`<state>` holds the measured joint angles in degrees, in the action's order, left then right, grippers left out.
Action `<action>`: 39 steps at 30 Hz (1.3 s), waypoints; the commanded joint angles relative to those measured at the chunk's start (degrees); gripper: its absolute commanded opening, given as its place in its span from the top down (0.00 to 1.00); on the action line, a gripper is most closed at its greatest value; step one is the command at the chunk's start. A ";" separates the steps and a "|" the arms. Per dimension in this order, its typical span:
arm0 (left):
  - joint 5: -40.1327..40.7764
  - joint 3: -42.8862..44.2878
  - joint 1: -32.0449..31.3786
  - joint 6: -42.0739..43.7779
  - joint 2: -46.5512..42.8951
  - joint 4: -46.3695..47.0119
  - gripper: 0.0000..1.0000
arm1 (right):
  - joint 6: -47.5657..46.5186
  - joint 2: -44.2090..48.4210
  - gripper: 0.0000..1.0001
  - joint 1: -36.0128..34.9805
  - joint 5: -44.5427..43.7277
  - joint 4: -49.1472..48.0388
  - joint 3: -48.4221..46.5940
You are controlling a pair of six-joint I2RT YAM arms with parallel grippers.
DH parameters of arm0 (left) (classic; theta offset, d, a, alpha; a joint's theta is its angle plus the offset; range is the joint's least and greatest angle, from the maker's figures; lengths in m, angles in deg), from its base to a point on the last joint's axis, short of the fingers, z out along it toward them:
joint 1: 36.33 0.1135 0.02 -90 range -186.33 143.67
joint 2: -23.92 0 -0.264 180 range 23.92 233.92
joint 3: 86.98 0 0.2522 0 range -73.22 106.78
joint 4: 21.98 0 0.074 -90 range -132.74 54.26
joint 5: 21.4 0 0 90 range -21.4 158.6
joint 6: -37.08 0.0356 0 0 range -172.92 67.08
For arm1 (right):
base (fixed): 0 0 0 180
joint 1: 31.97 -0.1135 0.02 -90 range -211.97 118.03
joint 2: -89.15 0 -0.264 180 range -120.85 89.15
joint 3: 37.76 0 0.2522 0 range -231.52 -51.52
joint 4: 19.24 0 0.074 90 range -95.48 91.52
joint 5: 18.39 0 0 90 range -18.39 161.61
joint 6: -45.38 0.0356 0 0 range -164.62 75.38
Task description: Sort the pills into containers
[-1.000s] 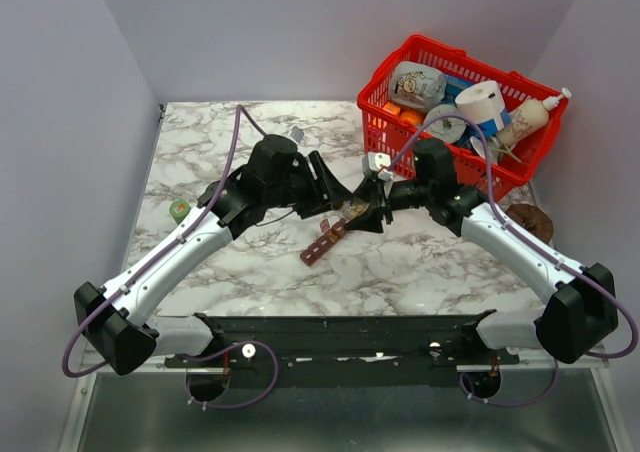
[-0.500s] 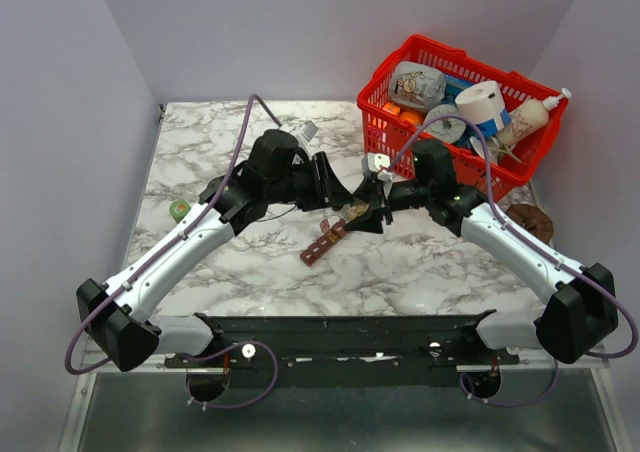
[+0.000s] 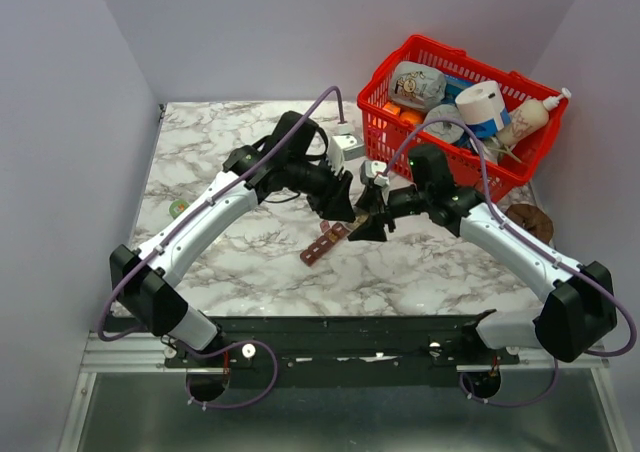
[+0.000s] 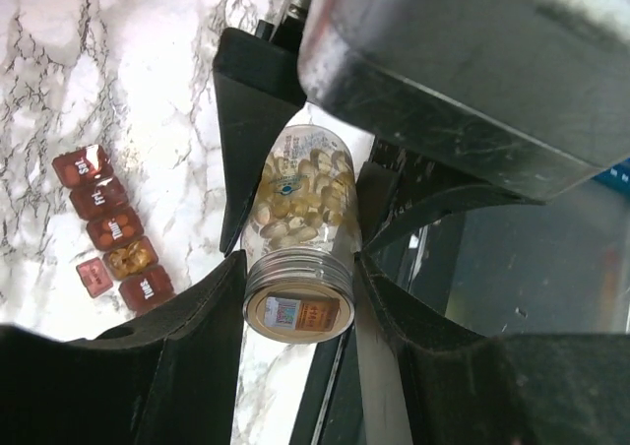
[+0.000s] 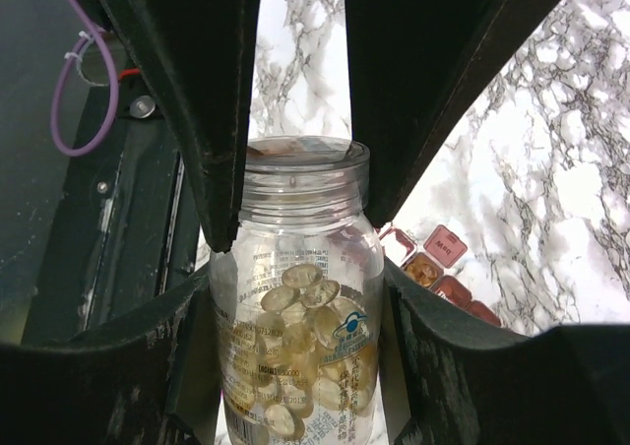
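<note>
Bench (image 3: 250,262): white marble.
My left fingers (image 4: 197,317): pinching bottle (image 4: 300,204) neck.
My right fingers (image 5: 148,366): clamping its body.
Next, I judge: release lid, regrip, keep unscrewing.

The pills (image 5: 300,337) are oval, translucent, yellow-tan capsules. Most lie loose inside a clear bottle (image 4: 298,268), gathered at the end away from its capped neck. The bottle is raised over the middle of the table (image 3: 260,267).

The container strip (image 3: 325,240) is a dark red-brown row of small square compartments with white lettering on the lids. It lies flat near the table's middle, set diagonally, one end toward the near left corner. One compartment (image 4: 131,258) has its lid (image 4: 94,275) swung open and holds several pills.
</note>
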<state>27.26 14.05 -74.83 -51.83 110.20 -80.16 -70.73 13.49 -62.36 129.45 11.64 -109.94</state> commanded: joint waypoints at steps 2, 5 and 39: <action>-1.64 -0.16 -0.96 7.02 0.82 -8.41 0.63 | 0.62 0.77 0.93 -0.28 2.71 -7.72 -2.14; 0.64 -2.53 -0.70 1.04 -2.33 -2.61 0.32 | 0.62 0.95 0.93 -0.28 2.63 -7.72 -2.06; 22.27 -18.27 0.45 -59.88 -16.06 19.21 0.05 | 0.88 0.07 0.93 -0.19 1.75 -7.72 -2.23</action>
<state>46.19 -7.31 -72.87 -108.29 91.77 -59.12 -69.94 13.52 -62.62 130.00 6.11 -110.51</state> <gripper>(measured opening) 0.984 0.605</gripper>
